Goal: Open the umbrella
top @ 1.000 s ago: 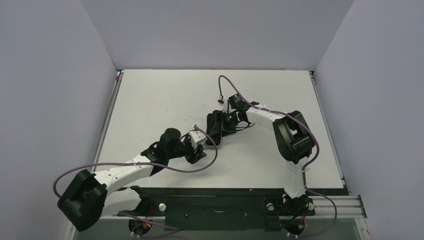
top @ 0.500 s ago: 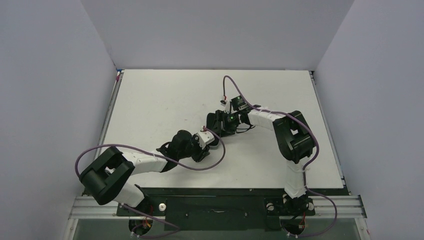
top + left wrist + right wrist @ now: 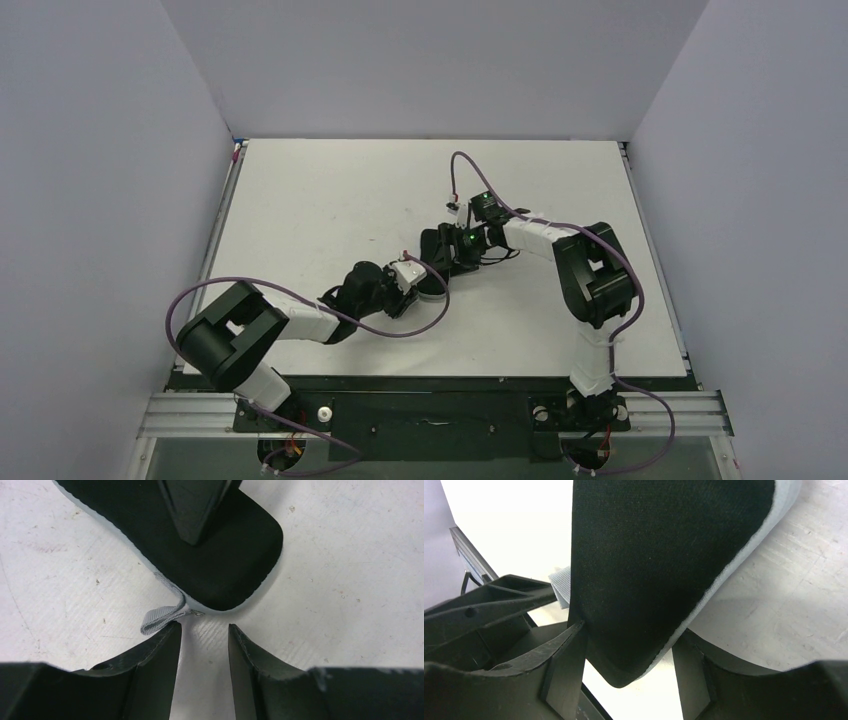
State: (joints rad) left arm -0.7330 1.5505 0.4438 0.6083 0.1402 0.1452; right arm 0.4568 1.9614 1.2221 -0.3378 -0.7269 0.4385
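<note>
Right wrist, umbrella (image 3: 664, 570) pinched in right gripper (image 3: 629, 652)

The umbrella (image 3: 220, 565) is black with a pale lavender edge, its strap (image 3: 159, 617) grey, the table (image 3: 350, 580) white and speckled.

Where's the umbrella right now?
In the top view the umbrella lies mid-table. Its black flap sits between the right gripper's fingers, its strap just ahead of the left gripper.

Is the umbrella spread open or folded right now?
Folded: the umbrella is a small compact black-and-pale bundle on the table; no canopy is spread.
</note>
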